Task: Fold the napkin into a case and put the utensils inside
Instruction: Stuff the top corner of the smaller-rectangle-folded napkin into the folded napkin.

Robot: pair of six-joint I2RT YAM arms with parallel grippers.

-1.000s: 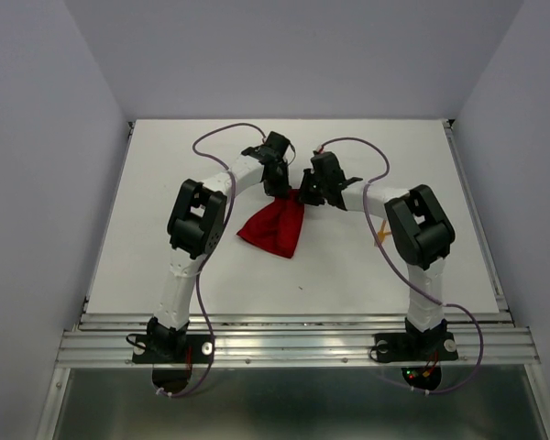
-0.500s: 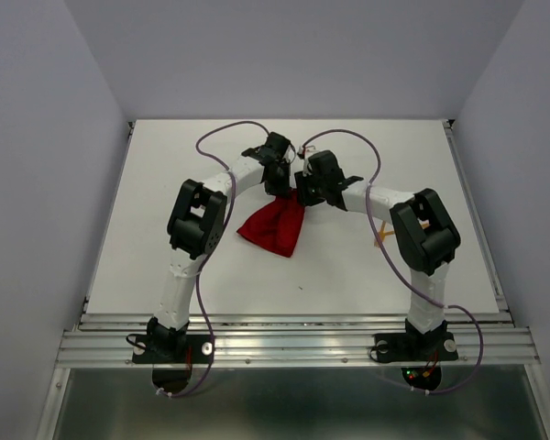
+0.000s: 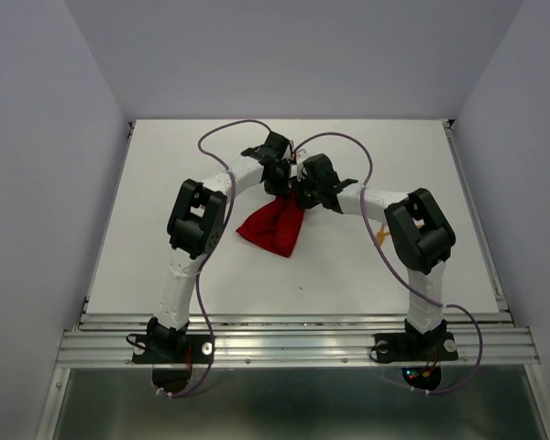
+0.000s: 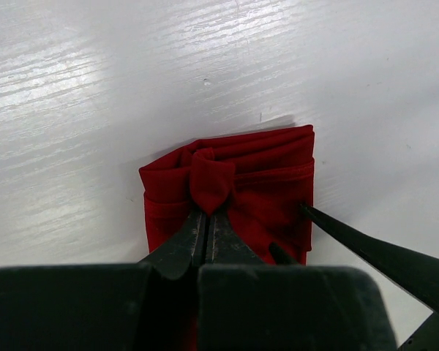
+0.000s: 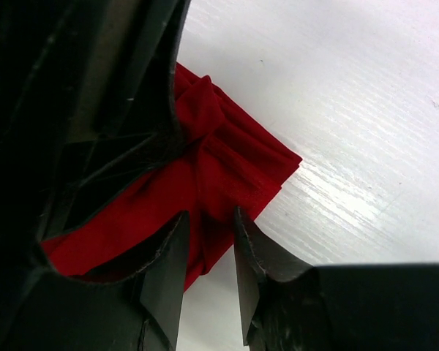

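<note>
The left fingers (image 4: 194,241) are pressed together on a small bunched fold of the napkin (image 4: 267,164) — the red cloth pokes out just past their tips as a rounded knot. The rest of it lies flat on the white bench (image 4: 88,80) beyond them, folded into a squarish stack of several layers. The right fingers (image 5: 170,259) stand spread, one on each side of the cloth's edge, with a strip of the napkin (image 5: 238,157) between them. They are not closed on it, and a little bare bench shows in the gap nearer the wrist. In the left wrist view one right finger (image 4: 358,248) comes in as a thin black point whose tip touches the napkin's side, just beside the left fingers' pinch.

From above, both sets of fingers meet at one end of the napkin (image 3: 273,229), with the left fingers (image 3: 278,186) and the right fingers (image 3: 300,192) just beside each other. The cloth runs away from the tips toward the arm bases, widening a little to a blunt end. An orange utensil (image 3: 381,236) lies on the bench (image 3: 156,192) well apart from the right fingers, out beside that arm's elbow link — only a small part shows past the arm, and I cannot tell which piece it is
</note>
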